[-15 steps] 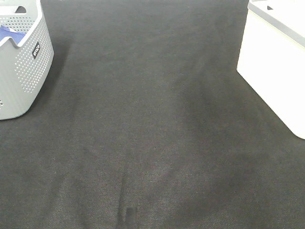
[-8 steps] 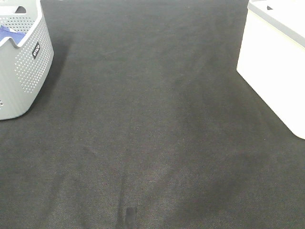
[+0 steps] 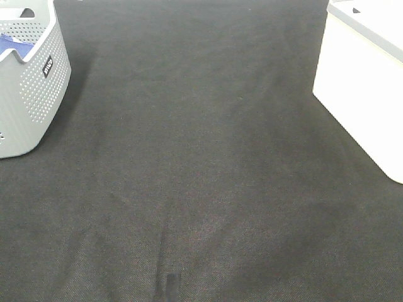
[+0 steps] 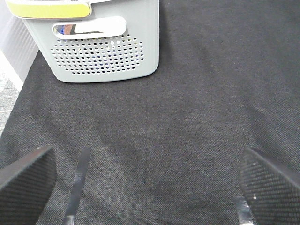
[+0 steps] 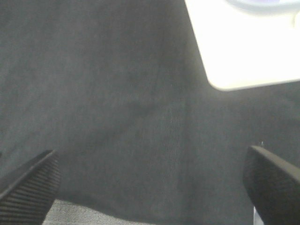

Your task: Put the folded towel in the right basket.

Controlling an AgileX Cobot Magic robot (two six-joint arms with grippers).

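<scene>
Change: you see nothing shifted since the earlier frames; the dark mat (image 3: 201, 163) lies bare.
Towel: no purple cloth shows on the mat; a faint lilac patch inside the right basket (image 3: 365, 94), at the top right of the right wrist view, suggests the towel is already in, though you cannot confirm it.
Grey basket (image 3: 28, 82): upper left, a blue cloth (image 3: 11, 44) inside.
Left gripper (image 4: 145, 187): fingers spread wide, empty, well above the mat.
Right gripper (image 5: 150, 183): fingers wide, empty, near the right basket's corner.
Arms: both out of the overhead view, likely pulled back.
</scene>
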